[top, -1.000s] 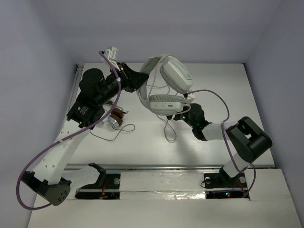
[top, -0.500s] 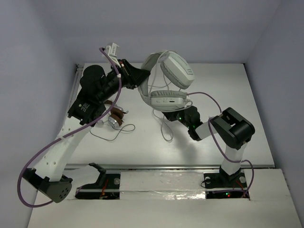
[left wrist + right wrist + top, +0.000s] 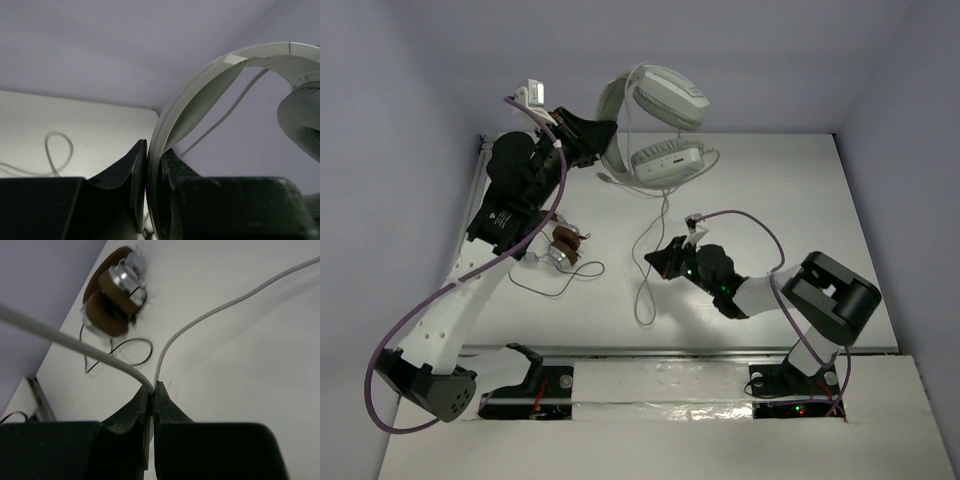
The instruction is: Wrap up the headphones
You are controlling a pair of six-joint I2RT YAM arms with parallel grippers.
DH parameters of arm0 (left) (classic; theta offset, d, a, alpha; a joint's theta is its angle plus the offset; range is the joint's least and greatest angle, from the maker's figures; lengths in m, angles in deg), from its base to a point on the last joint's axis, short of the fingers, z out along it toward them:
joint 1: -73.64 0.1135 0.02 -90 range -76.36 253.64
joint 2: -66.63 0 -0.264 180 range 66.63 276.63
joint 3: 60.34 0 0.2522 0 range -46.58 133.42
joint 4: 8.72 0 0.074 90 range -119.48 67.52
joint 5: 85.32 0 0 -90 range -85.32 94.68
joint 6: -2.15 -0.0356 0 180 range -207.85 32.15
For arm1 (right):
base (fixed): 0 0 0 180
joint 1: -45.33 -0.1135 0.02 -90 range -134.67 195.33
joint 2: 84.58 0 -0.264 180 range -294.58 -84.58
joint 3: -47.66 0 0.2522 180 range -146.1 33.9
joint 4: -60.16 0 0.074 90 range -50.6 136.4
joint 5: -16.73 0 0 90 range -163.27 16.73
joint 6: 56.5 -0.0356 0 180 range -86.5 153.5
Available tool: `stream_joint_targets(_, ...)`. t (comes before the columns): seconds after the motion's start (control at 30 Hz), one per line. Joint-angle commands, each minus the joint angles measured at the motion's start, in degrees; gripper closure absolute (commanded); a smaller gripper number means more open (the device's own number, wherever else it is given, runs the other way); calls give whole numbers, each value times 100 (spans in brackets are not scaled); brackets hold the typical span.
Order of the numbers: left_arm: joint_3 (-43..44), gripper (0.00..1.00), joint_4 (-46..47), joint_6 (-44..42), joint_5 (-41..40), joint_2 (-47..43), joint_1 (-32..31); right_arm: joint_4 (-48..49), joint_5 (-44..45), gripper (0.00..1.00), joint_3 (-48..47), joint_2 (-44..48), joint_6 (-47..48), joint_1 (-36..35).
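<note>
The white and light-grey headphones (image 3: 655,125) hang in the air at the back of the table, held by the headband (image 3: 200,95). My left gripper (image 3: 592,135) (image 3: 154,150) is shut on that band. One earcup (image 3: 300,120) shows at the right of the left wrist view. The thin grey cable (image 3: 655,240) drops from the earcups and trails down the table. My right gripper (image 3: 660,260) (image 3: 152,386) is shut on the cable (image 3: 100,355) low above the table's middle.
Small brown-banded headphones with silver earcups (image 3: 563,247) (image 3: 114,295) lie at the left of the table with a thin black wire (image 3: 555,285) looped beside them. A metal rail (image 3: 670,352) runs along the near edge.
My right gripper has moved left and slightly toward the near edge and shut on the cable. The left arm has lifted the headphones up and toward the back wall.
</note>
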Motion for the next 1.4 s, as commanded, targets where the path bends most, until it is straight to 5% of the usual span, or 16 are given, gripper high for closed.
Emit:
stream_joint_targets(0.0, -42, 100, 1074, 432, -852, 21, 114, -1068, 769, 100, 244, 808, -202, -483)
stream_joint_targets(0.33, -429, 100, 1048, 134, -2370, 30, 439, -4305, 1561, 100, -115, 2497, -325, -1977)
stream_joint_targets(0.7, -1571, 100, 1022, -297, -3805, 47, 378, -7987, 2625, 100, -1906, 3588, -511, -3437)
stream_joint_targets(1.0, -2653, 100, 741, -473, -5132, 144, -676, -9457, 2713, 100, -3217, 3677, -97, -3701)
stream_joint_targets(1.2, -3039, 100, 398, -587, -5239, 153, -1274, -10642, 3554, 100, -3999, 3378, 272, -3701)
stream_joint_targets(1.37, -3391, 100, 91, -675, -4826, 258, -1722, -10653, 3593, 100, -4325, 3615, 869, -3622)
